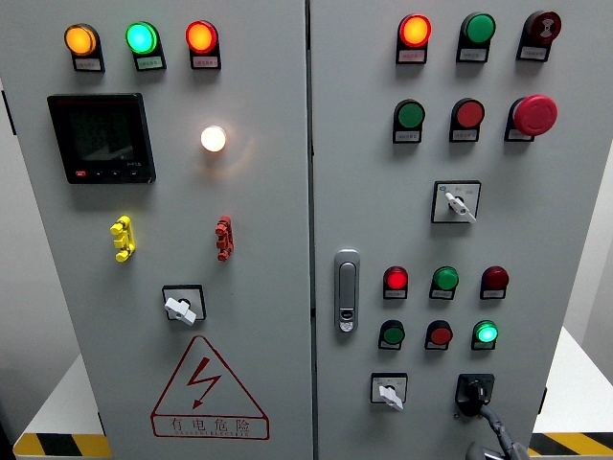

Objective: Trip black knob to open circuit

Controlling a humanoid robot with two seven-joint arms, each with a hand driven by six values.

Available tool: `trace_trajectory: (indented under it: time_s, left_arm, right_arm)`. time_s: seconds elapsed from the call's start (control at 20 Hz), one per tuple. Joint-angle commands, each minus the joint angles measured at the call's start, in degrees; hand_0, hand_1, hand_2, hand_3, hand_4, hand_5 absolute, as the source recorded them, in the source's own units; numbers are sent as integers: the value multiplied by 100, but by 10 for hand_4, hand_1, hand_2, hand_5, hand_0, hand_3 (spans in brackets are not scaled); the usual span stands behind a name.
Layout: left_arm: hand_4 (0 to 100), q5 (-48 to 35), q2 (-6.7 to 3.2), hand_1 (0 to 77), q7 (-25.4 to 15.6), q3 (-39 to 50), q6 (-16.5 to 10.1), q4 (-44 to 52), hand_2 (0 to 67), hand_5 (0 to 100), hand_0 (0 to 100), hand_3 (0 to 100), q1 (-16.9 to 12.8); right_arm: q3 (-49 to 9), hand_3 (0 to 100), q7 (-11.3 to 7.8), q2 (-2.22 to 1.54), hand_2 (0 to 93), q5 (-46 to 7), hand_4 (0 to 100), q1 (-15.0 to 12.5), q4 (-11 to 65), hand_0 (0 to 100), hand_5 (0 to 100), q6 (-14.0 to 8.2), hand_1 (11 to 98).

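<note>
**Right hand at the black knob, mostly cut off by the frame**

From my head camera I am facing a grey control cabinet (287,57) with two doors. I take the chrome door handle (346,290) on the right door as my landmark. The black knob (474,391) sits below and to the right of that handle, low on the right door, in the bottom row beside a white selector switch (389,391) that lies between the knob and the handle's column.

My right hand (498,436) comes up from the bottom edge, below and right of the handle. I see only grey fingers (496,426) reaching up to the knob's lower edge; the rest of the hand and the arm are cropped away. The fingertips appear to touch the knob, but I cannot tell whether they are clamped around it or merely resting against it. The knob's own pointer position is hard to read, dark on dark.

My left hand does not show anywhere.

Right of the handle are two rows of small pilot lights; the green lamp (487,333) at the far right of the lower row is lit, and so is the red lamp (396,280) nearest the handle in the upper row. Left of the handle, on the other door, the warning triangle (209,388) has large characters that read 有电危险.
</note>
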State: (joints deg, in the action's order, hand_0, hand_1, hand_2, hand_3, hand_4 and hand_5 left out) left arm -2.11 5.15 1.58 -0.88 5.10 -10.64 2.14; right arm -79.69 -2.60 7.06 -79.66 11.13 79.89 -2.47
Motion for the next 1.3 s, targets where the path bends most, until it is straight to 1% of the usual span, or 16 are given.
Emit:
trace_trajectory:
  time_s: [0.0,0.1,0.15,0.25,0.3,0.35,0.45,0.55,0.6,0.65,0.7,0.8,0.95,1.1,1.15,1.25]
  left_arm:
    - [99,0,3,0,0,0,0,0,194,86,0,261,-3]
    - [99,0,3,0,0,0,0,0,195,86,0,261,5]
    - [99,0,-5,0,0,0,0,0,195,86,0,261,5]
    - [99,0,-5,0,0,0,0,0,195,86,0,261,5]
    - [99,0,3,0,0,0,0,0,195,86,0,261,5]
    - [99,0,3,0,0,0,0,0,195,86,0,261,-3]
    - [99,0,-5,0,0,0,0,0,195,86,0,261,5]
    - [99,0,3,0,0,0,0,0,195,86,0,261,-3]
    - [99,0,-5,0,0,0,0,0,195,86,0,261,5]
    - [99,0,-5,0,0,0,0,0,195,86,0,261,-3]
    - [99,0,-5,0,0,0,0,0,195,86,0,261,5]
    - [99,0,-5,0,0,0,0,0,195,86,0,261,5]
    - [99,0,3,0,0,0,0,0,195,86,0,261,-3]
    - [99,0,3,0,0,0,0,0,195,86,0,261,5]
    - [99,0,-5,0,0,0,0,0,195,86,0,261,5]
    - [99,0,-5,0,0,0,0,0,195,86,0,261,5]
  right_arm:
    - [-81,982,5,-64,59,3,1000,-23,0,1000,1000,-8,680]
    - [-134,982,5,-135,60,12,1000,-23,0,1000,1000,-8,679]
    - [-143,983,-13,-178,60,12,1000,-32,-8,1000,1000,-8,679]
    - [-152,983,-21,-223,63,12,1000,-58,9,1000,1000,-17,676]
    - [-152,984,-22,-214,64,12,1000,-76,18,1000,1000,-17,674]
    - [-152,988,-39,-223,67,12,1000,-111,26,1000,1000,-17,669]
    - [-152,1000,-39,-214,76,12,1000,-189,96,1000,1000,-43,632]
    - [-134,999,-74,-223,98,12,1000,-417,272,1000,1000,-43,506]
    - [-126,950,-74,-223,120,12,941,-514,351,1000,1000,-43,487]
    - [-117,811,-83,-223,140,12,743,-620,430,1000,1000,-43,487]
    - [-117,744,-83,-223,145,12,639,-682,474,1000,912,-43,487]
    - [-134,546,-92,-232,129,12,436,-805,562,1000,695,-43,487]
    - [-143,419,-92,-240,94,3,332,-884,685,1000,583,-43,486]
    - [-152,369,-101,-249,65,-23,288,-928,773,1000,519,-43,483]
    - [-161,363,-101,-240,58,-23,286,-954,826,1000,514,-52,483]
    - [-178,353,-101,-240,52,-23,277,-1086,931,1000,498,-52,482]
